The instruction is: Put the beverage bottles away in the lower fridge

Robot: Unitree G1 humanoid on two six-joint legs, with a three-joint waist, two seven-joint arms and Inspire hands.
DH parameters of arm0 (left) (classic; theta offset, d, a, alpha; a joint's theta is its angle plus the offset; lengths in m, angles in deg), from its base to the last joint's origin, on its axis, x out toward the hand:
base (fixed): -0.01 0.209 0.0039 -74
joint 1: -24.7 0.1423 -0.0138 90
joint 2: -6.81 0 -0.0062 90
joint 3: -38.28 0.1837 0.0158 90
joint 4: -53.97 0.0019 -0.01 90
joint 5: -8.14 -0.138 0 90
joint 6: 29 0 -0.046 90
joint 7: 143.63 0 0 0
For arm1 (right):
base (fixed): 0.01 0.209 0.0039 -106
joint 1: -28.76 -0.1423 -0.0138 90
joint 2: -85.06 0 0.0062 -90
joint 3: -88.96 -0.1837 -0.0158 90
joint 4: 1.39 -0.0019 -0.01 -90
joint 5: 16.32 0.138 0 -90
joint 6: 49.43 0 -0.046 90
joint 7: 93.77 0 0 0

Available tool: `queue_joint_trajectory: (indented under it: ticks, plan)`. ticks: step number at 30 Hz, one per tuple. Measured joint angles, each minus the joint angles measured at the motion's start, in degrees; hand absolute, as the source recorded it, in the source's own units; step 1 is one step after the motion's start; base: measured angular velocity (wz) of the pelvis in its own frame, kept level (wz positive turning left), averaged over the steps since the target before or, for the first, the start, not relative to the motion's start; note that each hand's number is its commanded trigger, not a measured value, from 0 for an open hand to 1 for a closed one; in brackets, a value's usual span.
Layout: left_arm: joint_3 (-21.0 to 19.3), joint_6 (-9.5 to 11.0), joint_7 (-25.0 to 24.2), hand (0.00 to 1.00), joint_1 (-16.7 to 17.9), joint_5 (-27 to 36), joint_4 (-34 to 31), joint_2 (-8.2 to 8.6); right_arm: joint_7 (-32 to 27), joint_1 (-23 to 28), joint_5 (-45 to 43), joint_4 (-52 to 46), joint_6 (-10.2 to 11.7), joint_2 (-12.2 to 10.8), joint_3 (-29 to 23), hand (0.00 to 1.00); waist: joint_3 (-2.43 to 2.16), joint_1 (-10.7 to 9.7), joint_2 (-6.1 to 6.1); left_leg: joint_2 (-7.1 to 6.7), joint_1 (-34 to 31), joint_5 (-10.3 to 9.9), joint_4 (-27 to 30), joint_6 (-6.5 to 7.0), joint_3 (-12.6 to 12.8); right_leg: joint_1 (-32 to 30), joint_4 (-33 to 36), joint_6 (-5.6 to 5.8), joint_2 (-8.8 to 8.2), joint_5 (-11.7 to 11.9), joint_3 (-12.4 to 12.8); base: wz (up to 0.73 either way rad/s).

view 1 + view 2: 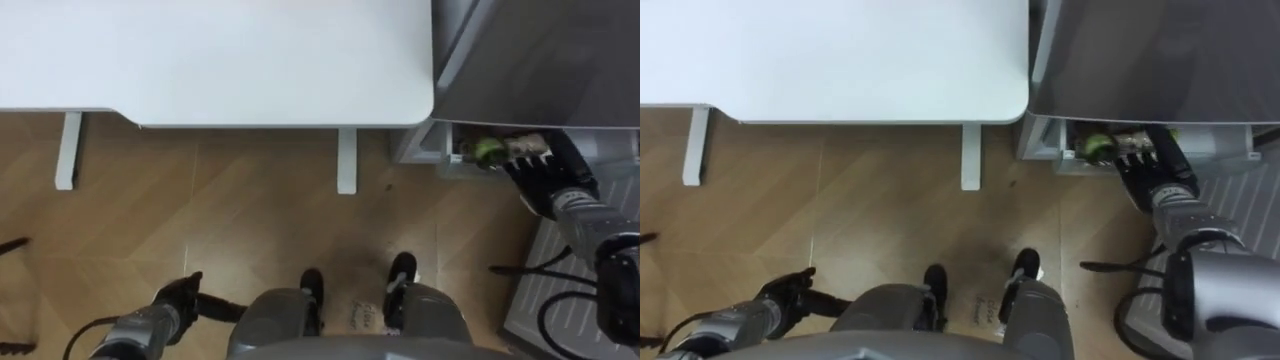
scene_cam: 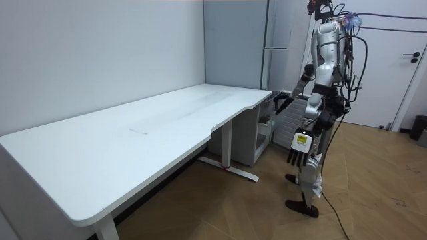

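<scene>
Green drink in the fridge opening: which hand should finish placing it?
Right. The right hand is at the green drink in the lower fridge; the left hand hangs at the robot's side.

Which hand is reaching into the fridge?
The right hand, up at the open lower fridge by a green drink. The left hand hangs low over the floor.

Body: silver-white shell, dark joints. Forearms grey metal. Left hand [image 1: 178, 297] and right hand [image 1: 528, 166] black. Black cables down back. Yellow-green label on back of left hand.
</scene>
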Motion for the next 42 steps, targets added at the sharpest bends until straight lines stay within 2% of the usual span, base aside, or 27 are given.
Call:
queue_joint_trajectory:
  ticks: [1, 2, 6, 10, 13, 16, 18, 21, 23, 24, 27, 35, 38, 40, 42]
  plan:
    - [-0.2, 0.0, 0.2, 0.00, 0.8, 0.0, -0.1, -0.02, 0.2, 0.9, 0.0, 0.0, 0.1, 0.0, 0.0, 0.00, -0.54, -0.1, -0.10, 0.05, 1.0, 0.0, -0.5, -0.02, 0.0, 0.9, -0.2, 0.04, 0.10, 0.0, 0.0, -0.06]
    - [-0.2, 0.0, 0.3, 0.00, 1.2, 0.0, -0.1, -0.02, 0.3, 1.2, 0.0, 0.0, 0.1, 0.0, 0.0, 0.00, -0.73, -0.3, -0.16, 0.06, 1.4, 0.0, -0.7, -0.02, 0.1, 1.1, -0.2, 0.06, 0.12, -0.1, 0.0, -0.04]
    - [-0.1, 0.4, 1.2, 0.00, 1.8, 0.1, 0.0, 0.09, 0.6, 3.9, 0.0, -2.5, 1.5, -0.4, 0.0, 0.00, -0.74, -1.5, -0.45, 0.17, 3.8, 0.0, -1.4, -0.03, 0.1, 3.6, -1.2, 0.11, 0.32, 0.0, -0.1, 0.00]
    - [-1.2, 1.4, 2.0, 0.00, 3.3, 0.0, -1.1, 0.09, 1.2, 7.6, -0.2, -2.5, 2.4, -1.0, -0.1, 0.00, -0.91, -1.7, -1.00, 0.43, 6.0, -0.1, -2.2, -0.21, 0.0, 6.1, -2.2, 0.26, 0.71, -0.1, -0.3, 0.00]
    - [-2.0, 1.5, 2.8, 0.00, 3.9, 0.0, -1.1, 0.09, 1.2, 9.4, -0.3, -2.6, 2.7, -1.7, -0.4, 0.00, -0.88, -2.2, -1.37, 0.47, 6.9, -0.2, -2.5, -0.27, 0.0, 6.8, -2.3, 0.29, 0.78, -0.2, -0.2, 0.00]
    - [-2.4, 2.5, 2.7, 0.00, 4.6, -0.2, -1.2, 0.07, 1.3, 11.5, -0.2, -4.0, 3.6, -2.2, -0.6, 0.00, -0.80, -3.1, -1.52, 0.46, 7.5, -0.2, -2.7, -0.28, 0.1, 7.0, -2.2, 0.35, 0.81, -0.4, -0.1, -0.03]
    - [-3.2, 3.6, 2.7, 0.00, 5.5, -0.4, -1.6, 0.16, 1.3, 13.5, -0.2, -5.0, 4.4, -2.2, -1.6, 0.00, -0.75, -3.1, -1.62, 0.49, 8.8, -0.2, -3.8, -0.31, 0.7, 7.6, -2.2, 0.44, 0.99, -0.7, 0.5, -0.13]
    - [-5.6, 4.2, 3.7, 0.00, 6.5, -0.4, -1.6, 0.17, 1.3, 16.6, -0.2, -6.7, 5.1, -2.3, -1.8, 0.00, -0.80, -3.4, -2.00, 0.55, 9.8, -0.2, -4.6, -0.36, 1.1, 8.0, -2.1, 0.47, 1.17, -1.0, 1.1, -0.10]
    - [-6.7, 4.3, 4.5, 0.00, 7.0, -0.5, -1.6, 0.12, 1.2, 18.1, -0.2, -6.6, 5.2, -2.5, -2.6, 0.00, -0.65, -3.9, -2.23, 0.62, 10.7, -0.2, -4.7, -0.39, 1.1, 8.7, -2.2, 0.52, 1.27, -1.2, 1.0, -0.02]
    - [-6.7, 4.7, 5.4, 0.00, 7.6, -0.7, -1.7, 0.08, 1.1, 19.1, -0.5, -6.7, 5.8, -3.0, -2.7, 0.00, -0.77, -4.1, -2.35, 0.71, 10.9, -0.4, -4.7, -0.47, 1.1, 9.0, -2.2, 0.54, 1.33, -1.5, 0.9, 0.00]
    - [-6.8, 4.7, 6.7, 0.00, 8.4, -2.2, -1.6, 0.15, 1.1, 20.7, -0.5, -7.2, 6.8, -4.9, -2.6, 0.00, -0.69, -4.5, -2.55, 1.06, 11.6, -0.8, -4.8, -0.73, 1.3, 9.7, -2.4, 0.44, 1.75, -1.7, 0.9, -0.03]
    - [-6.7, 5.6, 9.0, 0.00, 8.4, -3.1, -0.9, 0.46, 1.3, 22.7, -2.4, -6.6, 7.5, -7.5, -2.5, 0.00, -0.71, -4.6, -2.00, 1.43, 12.7, -1.0, -5.4, -0.89, 1.8, 10.6, -3.1, 0.38, 2.24, -1.7, 1.2, -0.02]
    - [-6.6, 5.6, 9.6, 0.00, 7.8, -4.3, -0.9, 1.13, 1.2, 22.7, -2.2, -6.6, 7.6, -8.1, -0.9, 0.00, -0.55, -4.4, -1.38, 1.51, 12.3, -1.6, -4.7, -0.83, 1.8, 10.6, -3.0, 0.40, 2.26, -1.7, 1.4, -0.02]
    - [-6.5, 5.6, 9.6, 0.00, 7.4, -4.2, -0.3, 1.82, 1.2, 21.9, -2.1, -6.6, 7.6, -8.4, -0.9, 0.00, -0.71, -4.2, -0.80, 1.55, 11.4, -2.0, -4.1, -0.74, 2.3, 9.6, -2.7, 0.41, 2.32, -1.7, 2.0, -0.11]
    - [-6.6, 5.6, 9.2, 0.00, 6.2, -4.4, 1.5, 2.01, 1.2, 19.4, -2.2, -5.7, 7.6, -8.9, -1.5, 0.00, -0.49, -4.5, -0.12, 1.52, 9.8, -2.1, -2.6, -0.70, 2.4, 8.1, -1.9, 0.39, 2.24, -1.7, 2.2, -0.03]
